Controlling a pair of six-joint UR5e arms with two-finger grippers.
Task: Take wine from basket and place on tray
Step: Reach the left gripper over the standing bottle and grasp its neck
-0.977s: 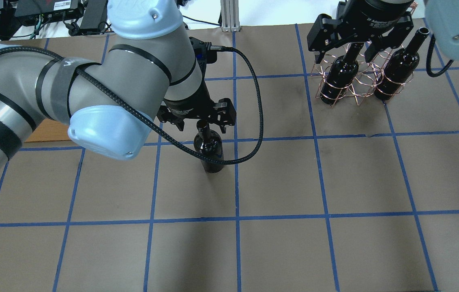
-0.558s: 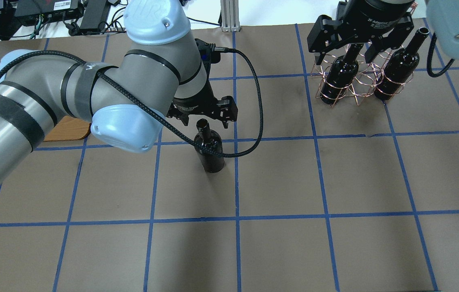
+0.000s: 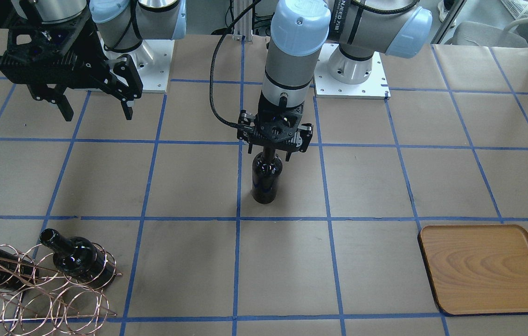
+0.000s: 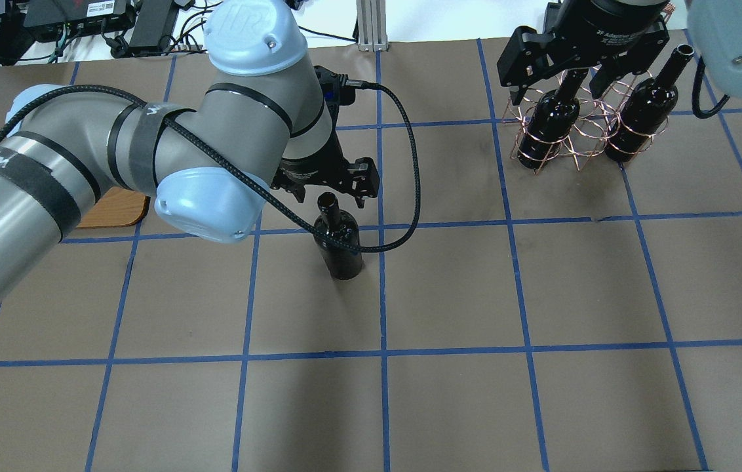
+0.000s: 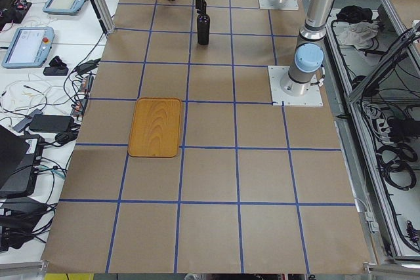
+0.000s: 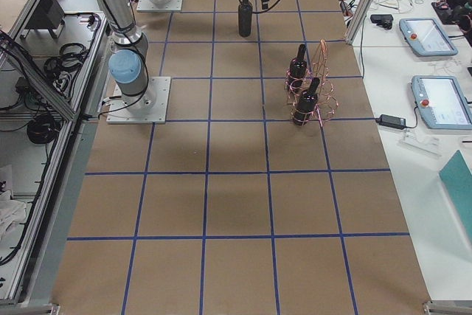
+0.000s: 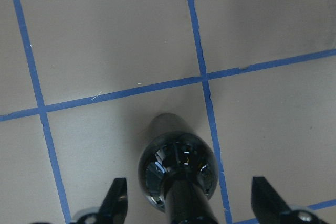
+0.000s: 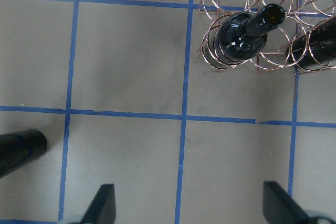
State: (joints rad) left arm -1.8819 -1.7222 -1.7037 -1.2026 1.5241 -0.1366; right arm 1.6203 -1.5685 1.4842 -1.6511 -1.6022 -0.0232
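One wine bottle [image 4: 343,249] stands upright on the brown paper mid-table; it also shows in the front view [image 3: 265,179] and the left wrist view [image 7: 177,167]. My left gripper [image 4: 330,198] is open, its fingers [image 7: 116,199] straddling the neck without touching it. My right gripper [image 4: 558,92] is open and empty, above the table on my side of the copper wire basket [image 4: 582,134]. Two more bottles [image 4: 545,124] [image 4: 643,105] lie slanted in the basket [image 3: 35,291]. The wooden tray [image 3: 485,268] lies bare on the robot's left side; the left arm mostly hides it in the overhead view [image 4: 115,208].
Brown paper with a blue tape grid [image 4: 515,275] covers the table. A black cable [image 4: 413,170] loops from the left wrist past the standing bottle. Operator desks with tablets [image 6: 424,35] lie beyond the far table edge.
My left arm's elbow has swung rightward in the overhead view, uncovering a corner of the tray. The left gripper has shifted slightly back over the bottle's mouth. The bottle and right arm have not moved.
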